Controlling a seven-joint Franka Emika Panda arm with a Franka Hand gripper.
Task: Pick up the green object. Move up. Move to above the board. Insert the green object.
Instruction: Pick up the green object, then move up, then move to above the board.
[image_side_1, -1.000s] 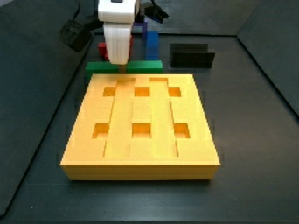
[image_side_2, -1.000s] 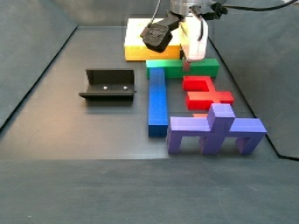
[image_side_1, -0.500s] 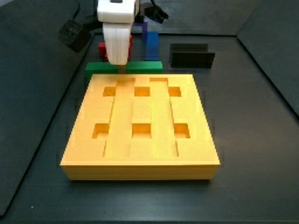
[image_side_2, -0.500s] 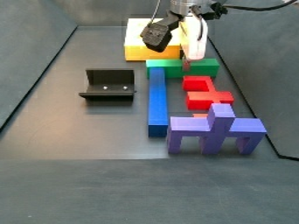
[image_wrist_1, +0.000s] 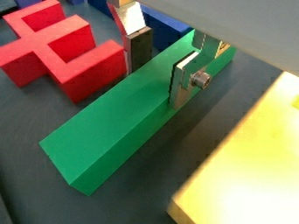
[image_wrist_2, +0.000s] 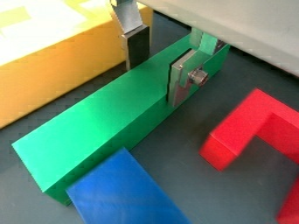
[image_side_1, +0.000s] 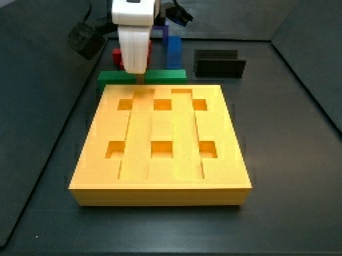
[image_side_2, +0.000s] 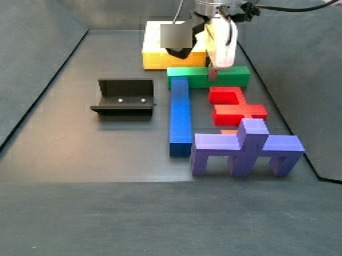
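**Gripper straddling the green bar, grab closed as far as we can tell**

In both wrist views we see the gripper (image_wrist_1: 163, 59) down over the green object (image_wrist_1: 128, 118), one silver finger (image_wrist_2: 183, 79) on each long side. One looks pressed to the bar's face and so does the other, so we can say it's clamped. The red block (image_wrist_1: 59, 48) sits just beside the bar.

In both side views the green object (image_side_1: 163, 74) lies on the floor against the board (image_side_1: 160, 140)'s far edge.

We'd guess it's rigid, light and smooth-sided, so gripping across the narrow width nearer the middle should stop it tipping.
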